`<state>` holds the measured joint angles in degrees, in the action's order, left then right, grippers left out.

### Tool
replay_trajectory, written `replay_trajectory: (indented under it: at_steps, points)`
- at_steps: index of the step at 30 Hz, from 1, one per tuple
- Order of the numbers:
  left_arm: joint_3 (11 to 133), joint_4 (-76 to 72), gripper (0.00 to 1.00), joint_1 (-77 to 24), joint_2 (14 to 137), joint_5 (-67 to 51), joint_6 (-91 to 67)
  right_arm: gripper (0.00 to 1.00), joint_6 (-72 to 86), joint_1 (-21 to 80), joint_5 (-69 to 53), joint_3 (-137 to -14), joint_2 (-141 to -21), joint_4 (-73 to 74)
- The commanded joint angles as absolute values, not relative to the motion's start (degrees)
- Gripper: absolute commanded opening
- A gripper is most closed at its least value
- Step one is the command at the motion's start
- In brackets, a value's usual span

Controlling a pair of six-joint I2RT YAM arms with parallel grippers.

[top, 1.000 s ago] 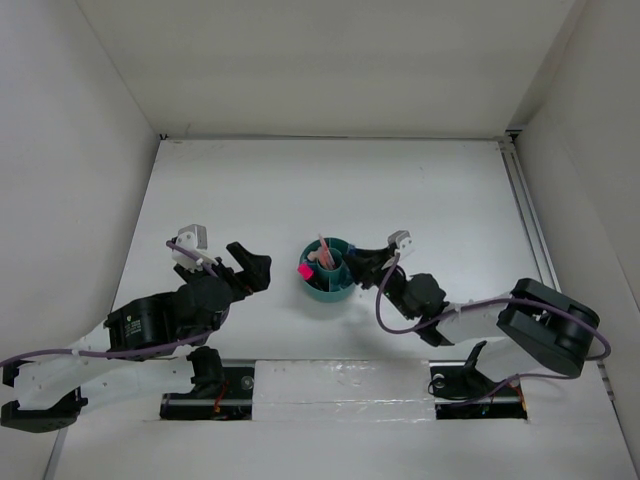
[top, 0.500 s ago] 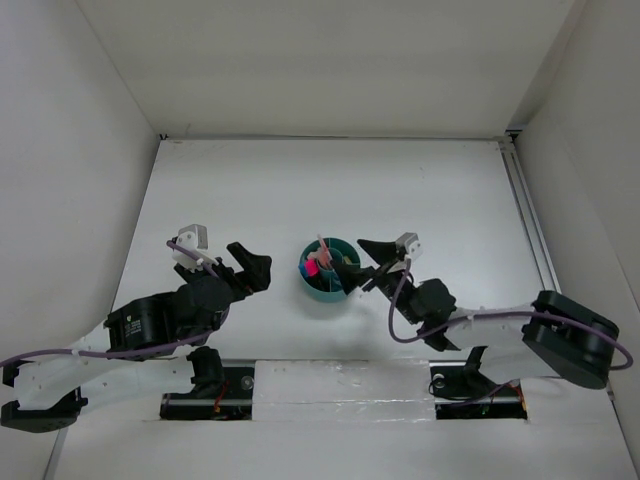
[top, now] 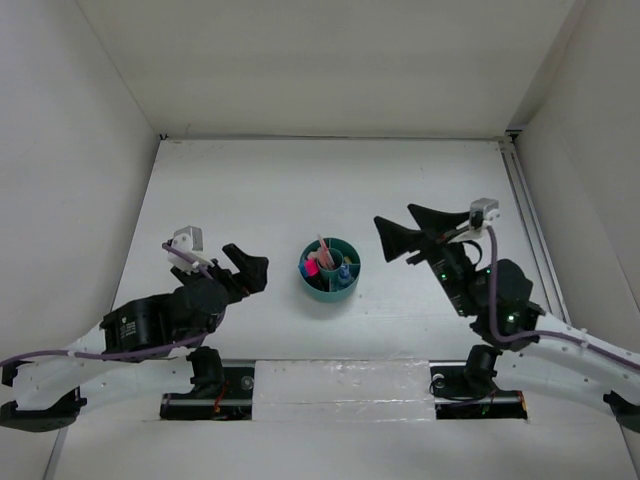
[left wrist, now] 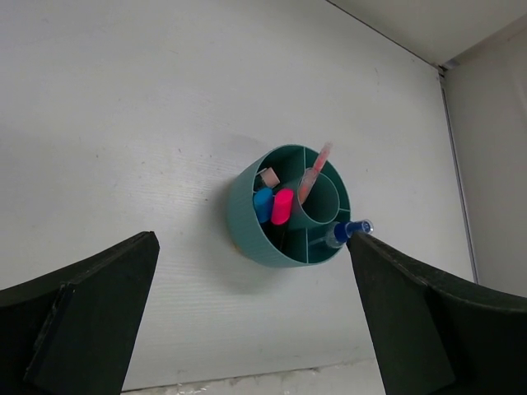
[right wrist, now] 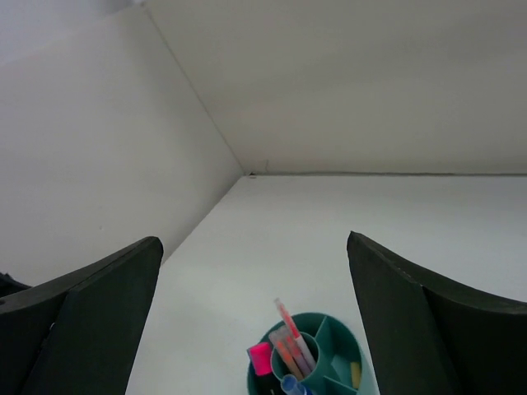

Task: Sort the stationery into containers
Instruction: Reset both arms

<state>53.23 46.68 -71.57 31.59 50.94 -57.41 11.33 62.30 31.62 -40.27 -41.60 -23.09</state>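
Note:
The round teal organizer (top: 330,287) stands mid-table, also in the left wrist view (left wrist: 247,226) and the right wrist view (right wrist: 339,321). Thin pinkish pencils (left wrist: 315,169) lean in its central cup. The pink-capped marker (left wrist: 282,206), the blue-capped marker (left wrist: 263,203) and a small white-pink piece (left wrist: 268,176) sit in outer compartments. A clear blue-capped bottle (left wrist: 350,230) leans out of another, and a tan eraser (right wrist: 355,374) lies in one. My left gripper (top: 246,263) is open, left of the organizer. My right gripper (top: 394,217) is open and empty, raised to its right.
White walls close in the table on the left (top: 70,180), back (top: 330,60) and right (top: 590,180). A metal rail (top: 528,220) runs along the table's right edge. The arms' base plates (top: 340,385) sit at the near edge.
My right gripper has opened and pulled back up and to the right, away from the organizer's rim. The left arm has barely moved.

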Motion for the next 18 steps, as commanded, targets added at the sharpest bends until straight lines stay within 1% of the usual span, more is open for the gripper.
replay_trajectory:
  at_steps: [1, 2, 3, 6, 7, 9, 10, 13, 16, 18]
  points:
    - [55.1, 49.75, 1.0, -71.81, 31.11, 53.79, -60.47, 1.0, 16.78, 62.58, 39.88, -47.97, -37.28, 8.04]
    - [55.11, 51.31, 1.0, -71.81, 31.11, 54.31, -60.99, 1.0, 18.27, 62.58, 41.21, -51.21, -36.48, 12.61]
    - [56.06, 51.94, 1.0, -71.81, 31.11, 54.32, -61.0, 1.0, 21.85, 62.58, 42.87, -52.81, -35.17, 21.62]
    - [59.67, 57.64, 1.0, -71.81, 31.11, 56.33, -63.18, 1.0, 26.88, 62.58, 47.19, -58.42, -32.53, 33.36]
    - [61.5, 59.48, 1.0, -71.81, 31.11, 57.64, -63.8, 1.0, 29.94, 62.58, 47.89, -59.84, -31.82, 40.18]
    - [63.01, 64.65, 1.0, -71.81, 31.11, 59.14, -65.38, 1.0, 32.6, 62.58, 49.22, -64.04, -30.42, 46.55]
    - [63.02, 64.69, 1.0, -71.81, 30.5, 59.67, -64.61, 1.0, 35.65, 62.58, 49.91, -65.55, -28.93, 53.02]
    - [64.34, 64.69, 1.0, -71.81, 24.98, 60.99, -64.6, 1.0, 39.28, 62.58, 49.93, -70.47, -25.24, 62.45]
    - [64.34, 64.69, 1.0, -71.81, 21.46, 61.61, -65.13, 1.0, 42.89, 63.11, 50.8, -71.98, -21.2, 64.96]
    - [64.34, 64.69, 1.0, -71.81, 18.82, 62.14, -65.74, 1.0, 37.02, 63.11, 47.66, -71.37, -16.1, 59.78]
